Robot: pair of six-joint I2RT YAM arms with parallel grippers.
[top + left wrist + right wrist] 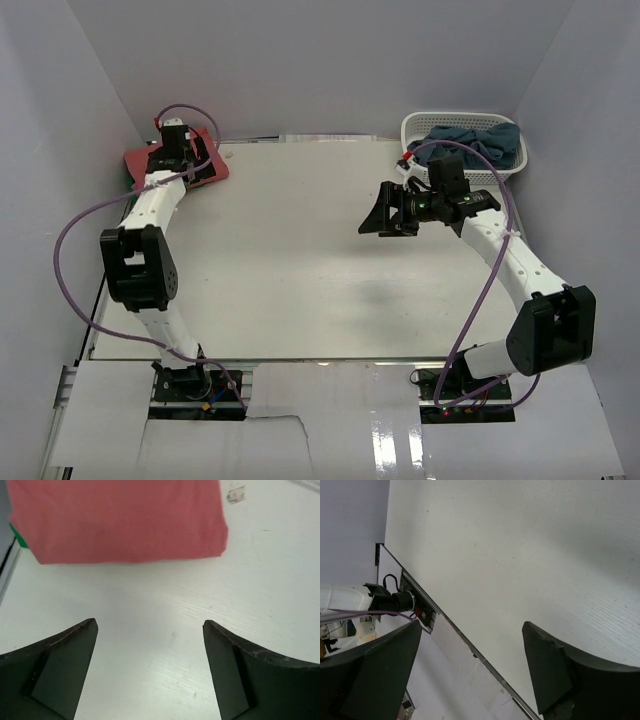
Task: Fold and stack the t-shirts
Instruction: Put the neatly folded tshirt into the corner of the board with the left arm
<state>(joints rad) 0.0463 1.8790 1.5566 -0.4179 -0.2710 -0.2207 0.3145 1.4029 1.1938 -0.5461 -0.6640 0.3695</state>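
A folded salmon-red t-shirt (215, 170) lies at the table's far left corner. In the left wrist view it (120, 520) fills the top, with a sliver of bright green cloth (19, 539) at its left edge. My left gripper (190, 165) is open and empty just short of the red shirt's near edge (150, 625). Dusty grey-blue t-shirts (480, 140) lie bunched in the white basket (415, 128) at the far right. My right gripper (373, 213) is open and empty, held above the table in front of the basket, pointing left (470, 625).
White table top (300, 260) with grey walls on three sides. A small label (236, 495) lies on the table right of the red shirt. The table's near edge and the left arm's base (390, 600) show in the right wrist view.
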